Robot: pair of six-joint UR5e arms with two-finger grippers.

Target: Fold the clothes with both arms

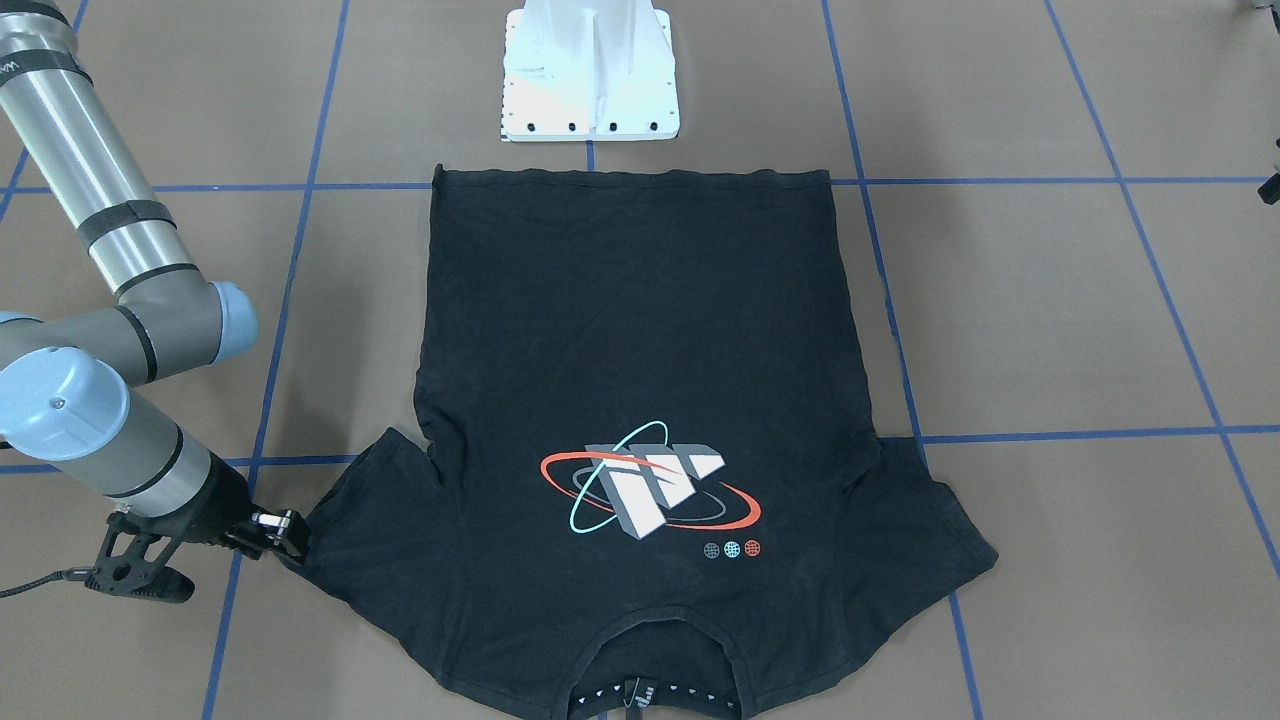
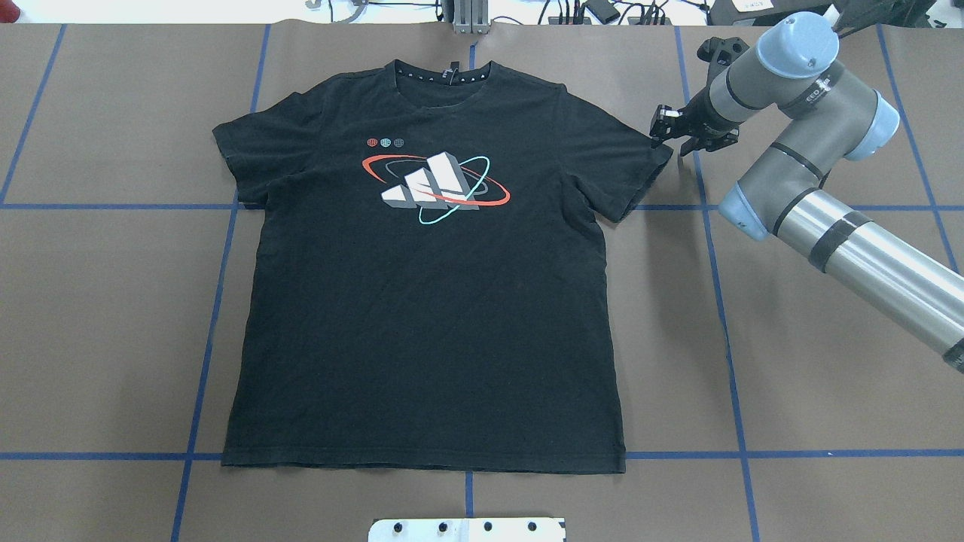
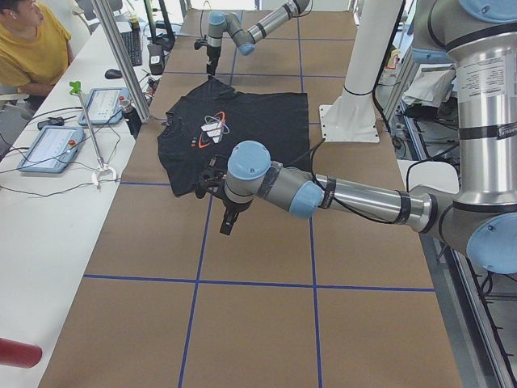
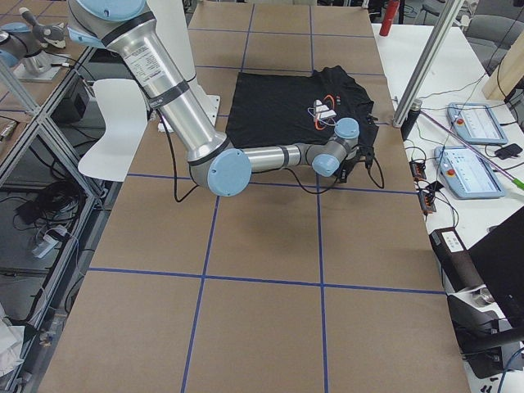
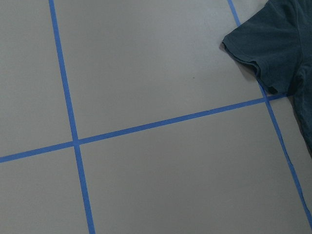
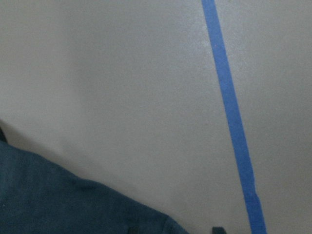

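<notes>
The black T-shirt point(image 2: 422, 301) lies flat and face up, its logo point(image 2: 435, 187) showing and its collar point(image 2: 440, 74) at the table's far edge. My right gripper point(image 2: 663, 135) is low at the outer corner of the shirt's right sleeve point(image 2: 629, 162), its fingertips touching the hem. The same gripper point(image 1: 290, 537) shows at the sleeve corner in the front-facing view. Its fingers are part open and have not yet closed on the cloth. My left gripper point(image 3: 226, 222) hangs above bare table beside the other sleeve point(image 5: 273, 44); it is wide open.
The white base plate point(image 1: 590, 100) stands just beyond the shirt's hem. Brown table paper carries blue tape lines point(image 2: 723, 301). A side bench point(image 3: 56, 145) holds tablets and cables, with a person seated at it. An upright metal post point(image 4: 417, 74) stands near the collar side.
</notes>
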